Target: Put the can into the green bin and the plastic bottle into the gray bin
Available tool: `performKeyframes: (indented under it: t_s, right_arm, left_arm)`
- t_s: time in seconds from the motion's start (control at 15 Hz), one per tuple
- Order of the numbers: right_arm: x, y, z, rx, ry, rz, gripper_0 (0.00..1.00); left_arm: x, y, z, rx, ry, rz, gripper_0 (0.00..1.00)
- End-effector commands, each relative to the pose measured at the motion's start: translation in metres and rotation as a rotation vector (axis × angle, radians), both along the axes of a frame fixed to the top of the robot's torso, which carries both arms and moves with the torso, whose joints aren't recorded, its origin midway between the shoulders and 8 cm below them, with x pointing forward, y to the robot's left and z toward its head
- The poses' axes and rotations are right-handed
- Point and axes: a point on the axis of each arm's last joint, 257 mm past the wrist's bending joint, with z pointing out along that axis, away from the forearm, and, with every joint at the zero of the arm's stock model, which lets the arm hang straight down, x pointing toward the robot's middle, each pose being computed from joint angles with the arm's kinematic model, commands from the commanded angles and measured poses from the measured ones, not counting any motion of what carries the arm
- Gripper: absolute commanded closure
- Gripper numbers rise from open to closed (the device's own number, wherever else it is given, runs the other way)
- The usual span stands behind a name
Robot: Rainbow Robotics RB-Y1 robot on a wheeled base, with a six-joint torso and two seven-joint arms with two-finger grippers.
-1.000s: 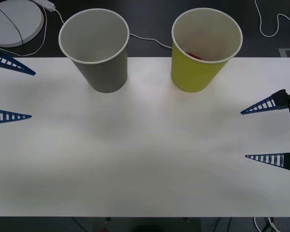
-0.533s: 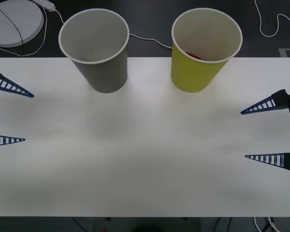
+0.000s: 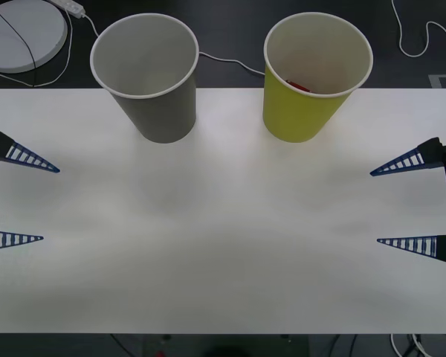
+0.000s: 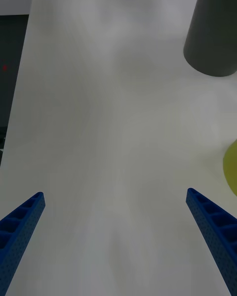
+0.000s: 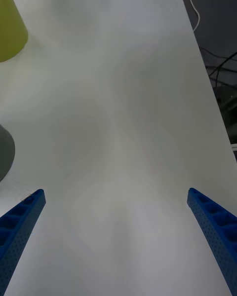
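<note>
Nearest the robot, the white table (image 3: 223, 253) lies bare across its front half. At its left edge the left gripper (image 3: 18, 199) hangs over the surface with its blue ribbed fingers spread wide and holding nothing. At the right edge the right gripper (image 3: 405, 204) sits the same way, released and empty, well apart from both bins.

Farther back, near the table's far edge, the gray bin (image 3: 149, 74) stands upright on the left and the green bin (image 3: 312, 78) upright on the right, a clear gap between them. Inside the green bin, low against the near wall, a sliver of red shows: most likely the can (image 3: 297, 86), already dropped in, though too little of it is visible to be certain. The gray bin's pale inside shows nothing from this angle, and I cannot tell whether a bottle lies at the bottom. Beyond the table a white round device (image 3: 18, 33) and cables (image 3: 420, 37) rest on the dark floor.

Judging by this, the placing looks finished or nearly so, and the step in hand is parking the arms. To do that well, each gripper should keep its fingers apart, travel low along the table's sides, and stay wide of the light bins so neither gets nudged or tipped.
</note>
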Motion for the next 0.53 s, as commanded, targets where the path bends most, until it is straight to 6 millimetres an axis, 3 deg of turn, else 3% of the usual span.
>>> performKeyframes:
  t_s: [0.07,0.53]
  right_arm:
    - [0.0,0.0,0.0,0.0,0.0,0.0,0.0]
    - [0.0,0.0,0.0,0.0,0.0,0.0,0.0]
  left_arm:
    - [0.0004,-0.0077,-0.0067,-0.027,0.0,-0.001,0.0]
    - [0.0028,-0.0067,-0.0071,-0.014,-0.005,0.008,0.0]
